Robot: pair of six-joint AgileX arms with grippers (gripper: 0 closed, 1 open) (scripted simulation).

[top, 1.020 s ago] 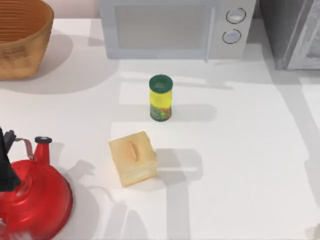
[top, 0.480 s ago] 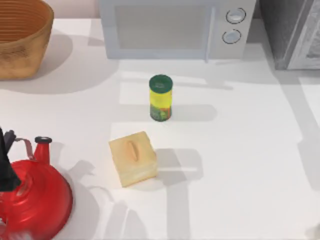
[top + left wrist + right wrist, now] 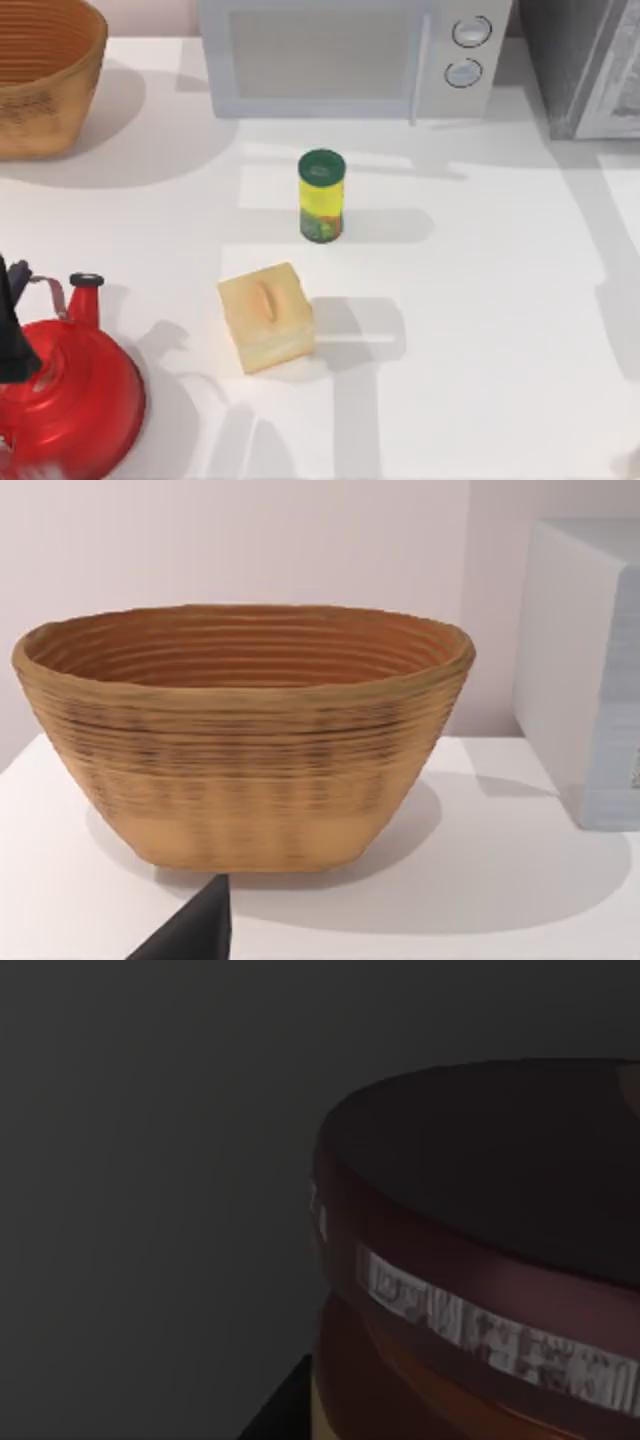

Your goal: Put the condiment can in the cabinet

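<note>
Maroon-lidded condiment can (image 3: 480, 1260) sits upright right against my right wrist camera amid dark grey, likely inside the cabinet (image 3: 585, 60) at two o'clock; grip unseen.

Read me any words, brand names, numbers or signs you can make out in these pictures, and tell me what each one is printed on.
No text can be read.
Maroon-lidded condiment can: a pale printed strip runs round the lid's side, too blurred to read.
Slim yellow can with a green lid: label print too small to read.
Light grey microwave with two round knobs: no legible marks around the knobs.
</note>
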